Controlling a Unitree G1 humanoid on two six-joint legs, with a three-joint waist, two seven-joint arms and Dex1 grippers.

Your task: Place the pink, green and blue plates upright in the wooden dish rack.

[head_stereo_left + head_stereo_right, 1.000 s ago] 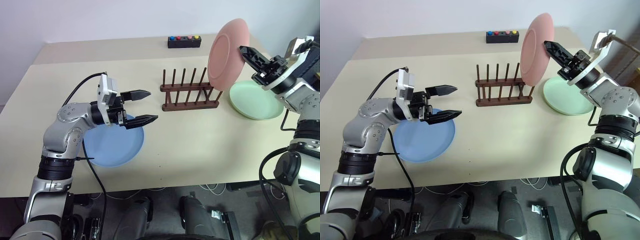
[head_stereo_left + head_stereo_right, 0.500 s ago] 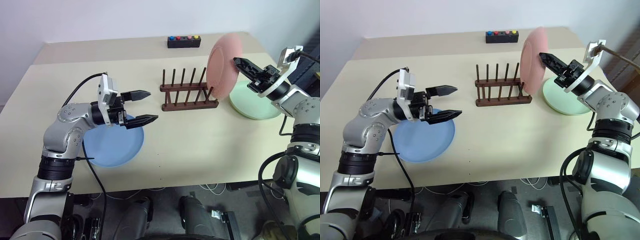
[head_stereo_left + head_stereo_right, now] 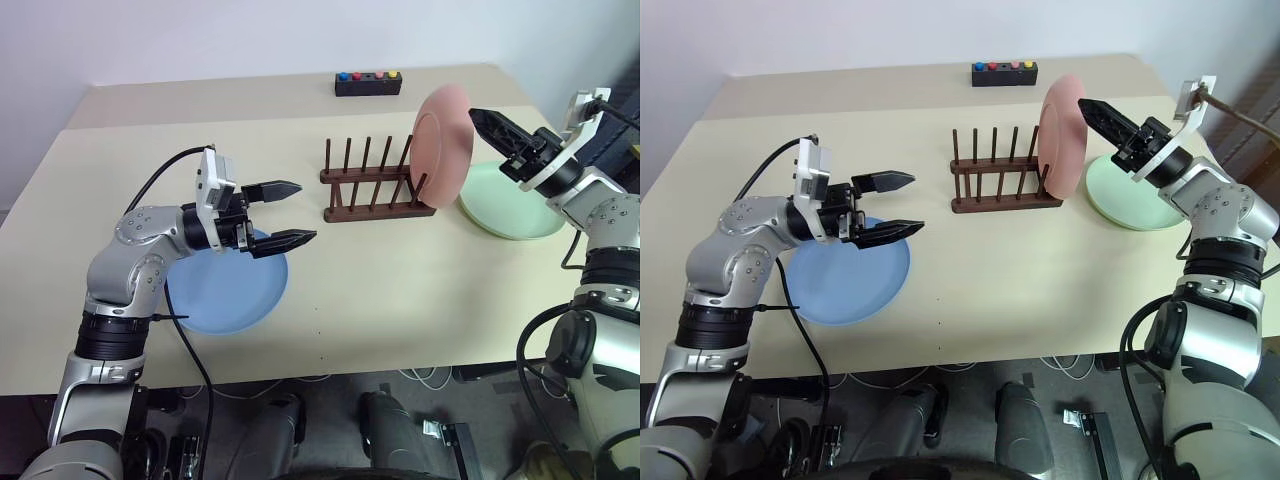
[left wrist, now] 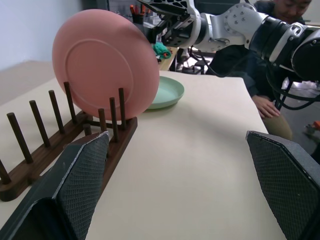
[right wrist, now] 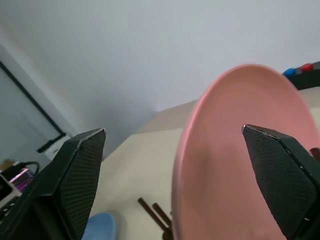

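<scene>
Pink plate: the pink plate (image 3: 443,146) stands on edge at the right end of the wooden dish rack (image 3: 378,183), leaning a little, its lower rim among the last pegs.
Right pincer: the right pincer (image 3: 1102,120) sits just right of that plate with its jaws spread wide, gripping nothing.
Left pincer: the left pincer (image 3: 287,212) hangs wide and empty over the blue plate (image 3: 228,286), which lies flat on the counter (image 3: 400,290) at near left.
Green plate: the green plate (image 3: 512,203) lies flat at the right, just beyond the rack's end.
Risk, tipping: the pink plate may not be fully seated between the pegs; it could roll out or fall onto the green plate.
Risk, contact: a finger of the right pincer brushing the rim on withdrawal could knock it over.
Risk, rack: the light rack could slide if pushed.
</scene>
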